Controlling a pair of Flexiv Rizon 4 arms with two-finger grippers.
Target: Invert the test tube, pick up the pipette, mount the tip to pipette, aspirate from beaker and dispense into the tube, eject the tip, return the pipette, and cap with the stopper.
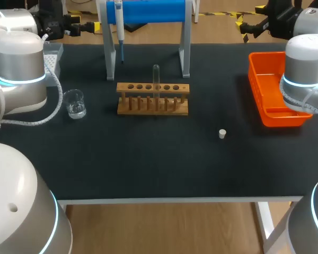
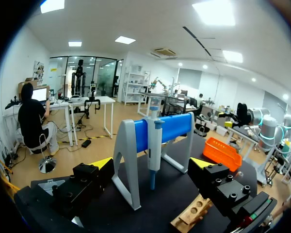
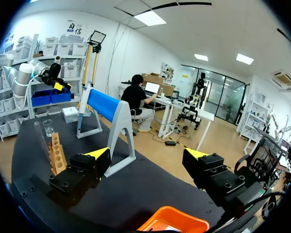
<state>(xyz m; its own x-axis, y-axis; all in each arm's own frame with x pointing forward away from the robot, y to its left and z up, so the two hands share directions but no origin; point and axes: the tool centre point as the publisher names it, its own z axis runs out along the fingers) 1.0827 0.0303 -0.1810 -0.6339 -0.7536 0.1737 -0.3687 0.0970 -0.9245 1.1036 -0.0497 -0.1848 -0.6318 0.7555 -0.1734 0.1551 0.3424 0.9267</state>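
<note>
Both arms are held back at the table's far corners, claws spread wide and empty.

The left gripper and right gripper each have their yellow-tipped fingers well apart, with nothing between them. The test tube stands upright in a middle hole of the wooden rack near the centre of the black table. Behind the rack, the pipette hangs on the blue-and-white stand. The glass beaker sits left of the rack and apart from it. The small white stopper lies alone on the table to the rack's right. The orange tray rests by the right edge.
</note>
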